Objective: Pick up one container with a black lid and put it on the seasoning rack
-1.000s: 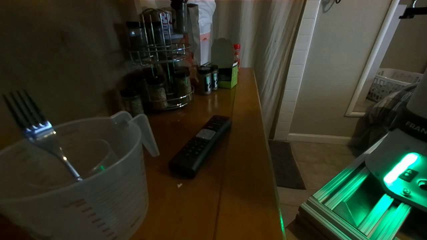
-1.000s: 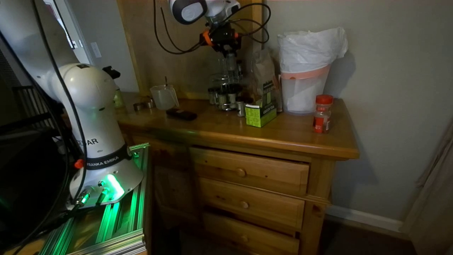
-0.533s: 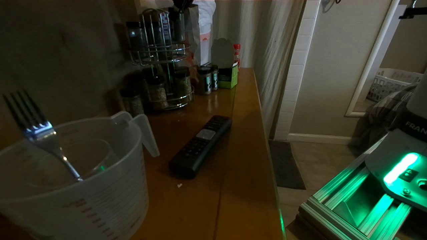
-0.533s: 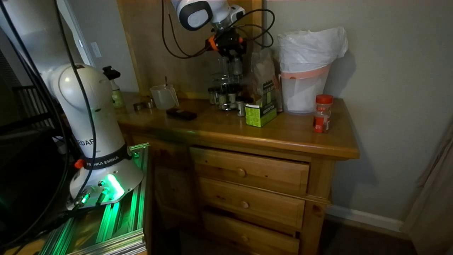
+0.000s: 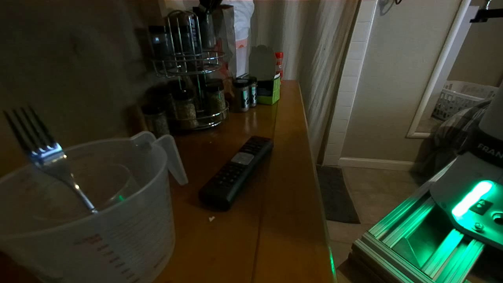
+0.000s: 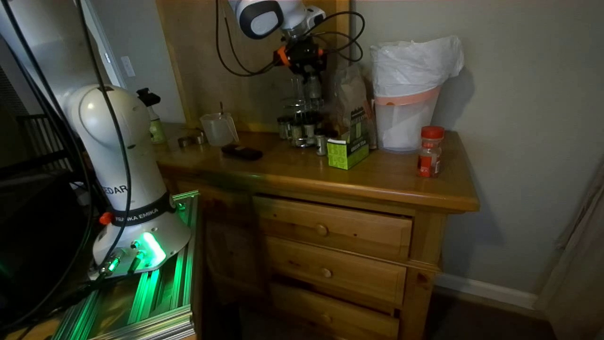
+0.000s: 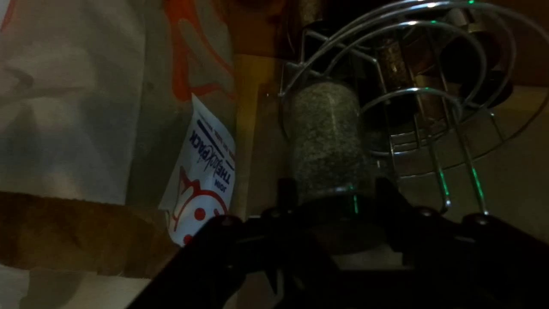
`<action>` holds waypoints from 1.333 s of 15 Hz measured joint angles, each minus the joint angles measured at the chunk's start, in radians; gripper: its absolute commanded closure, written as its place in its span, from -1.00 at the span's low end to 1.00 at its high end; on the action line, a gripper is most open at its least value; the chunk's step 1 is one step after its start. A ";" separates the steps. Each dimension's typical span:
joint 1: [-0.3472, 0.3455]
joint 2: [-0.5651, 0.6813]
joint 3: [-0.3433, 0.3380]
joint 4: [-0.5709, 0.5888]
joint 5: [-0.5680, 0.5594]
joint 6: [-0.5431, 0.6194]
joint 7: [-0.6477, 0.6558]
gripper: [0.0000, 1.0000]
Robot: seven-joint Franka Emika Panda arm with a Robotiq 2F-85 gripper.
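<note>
My gripper [image 6: 311, 71] is shut on the black lid of a clear jar [image 6: 314, 88] with greyish contents. The jar hangs upright in both exterior views [image 5: 208, 33]. In the wrist view the fingers stand on either side of the lid and the jar [image 7: 328, 133] points away from the gripper [image 7: 335, 193]. The chrome seasoning rack [image 5: 188, 73] is right at the jar; its wire loops [image 7: 411, 91] are beside it. The jar's base overlaps the upper tier's ring; I cannot tell if it touches. Other dark-lidded jars [image 5: 186, 112] stand on the lower tier.
A paper bag [image 7: 77, 94] stands close to the held jar. Black-lidded jars [image 5: 241, 96] and a green tea box [image 6: 347, 156] stand beside the rack. A measuring jug [image 5: 129, 236] with a fork, a remote [image 5: 237, 173], a bagged bin [image 6: 401, 118] and a red-lidded jar [image 6: 429, 156] share the dresser top.
The gripper has lowered the jar toward the rack's upper tier. In the last half second it has shifted slightly left in both exterior views. The rack and other things have not moved.
</note>
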 measured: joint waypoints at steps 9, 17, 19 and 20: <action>-0.154 0.012 0.164 -0.003 -0.002 -0.025 0.005 0.51; -0.216 0.030 0.220 -0.014 -0.008 -0.025 0.068 -0.98; -0.223 0.030 0.226 -0.014 -0.008 -0.025 0.082 -1.00; -0.225 0.029 0.229 -0.014 -0.008 -0.025 0.088 -1.00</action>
